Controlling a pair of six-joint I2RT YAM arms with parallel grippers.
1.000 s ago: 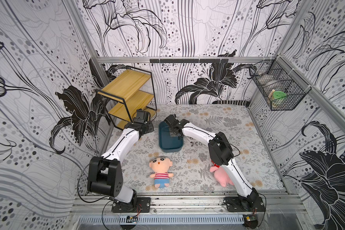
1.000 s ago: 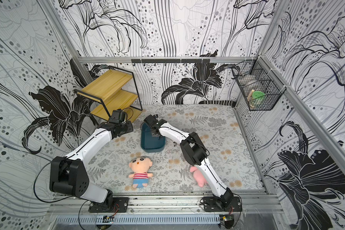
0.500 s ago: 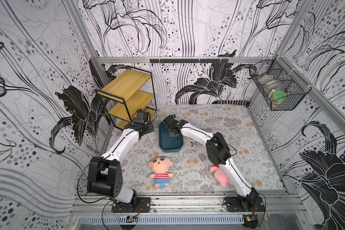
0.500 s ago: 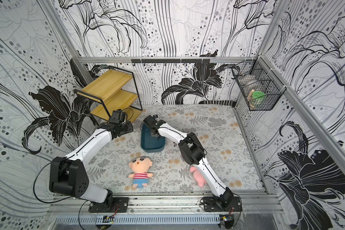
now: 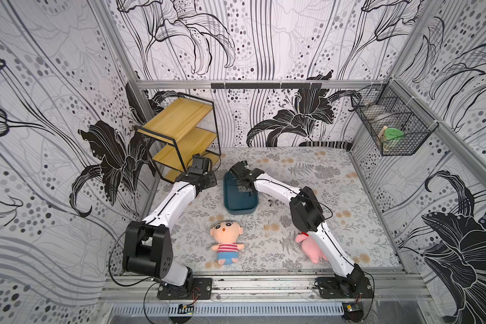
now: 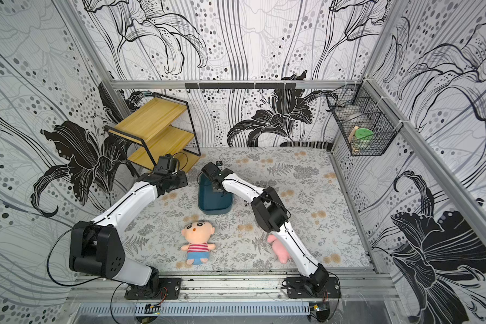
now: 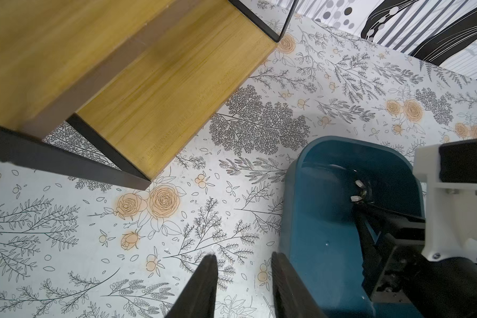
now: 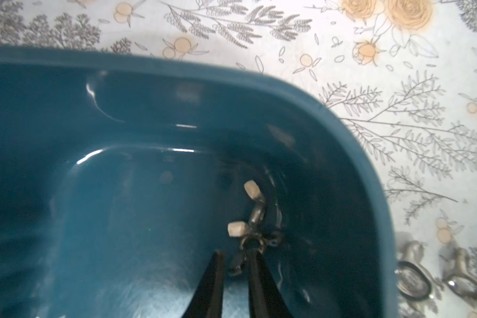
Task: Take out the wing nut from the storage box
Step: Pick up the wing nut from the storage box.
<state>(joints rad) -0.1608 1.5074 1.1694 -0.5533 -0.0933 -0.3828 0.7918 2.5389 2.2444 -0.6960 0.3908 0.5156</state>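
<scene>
The small silver metal wing nut (image 8: 255, 213) lies on the floor of the dark teal plastic storage box (image 8: 176, 62), tucked into the rounded far corner on the right arm's side. It is not yet out. In both top views the arm hides it.

Little has moved over the last second. The right wrist has edged slightly towards that corner and its jaws have drawn a little closer, while the left arm has kept its place. We read that as the grasp being made, with the lift not begun.

The right gripper (image 8: 237, 251) is down inside the box, its black fingertips a narrow gap apart. A darker bit of metal sits in that gap, right at the nut's near end — we cannot tell whether the jaws already pinch it.

The left gripper (image 7: 244, 256) hovers over the floral tablecloth (image 7: 232, 165) just beside the box, jaws apart and empty. Two small metal pieces (image 8: 413, 278) lie on the cloth just outside the box wall.
</scene>
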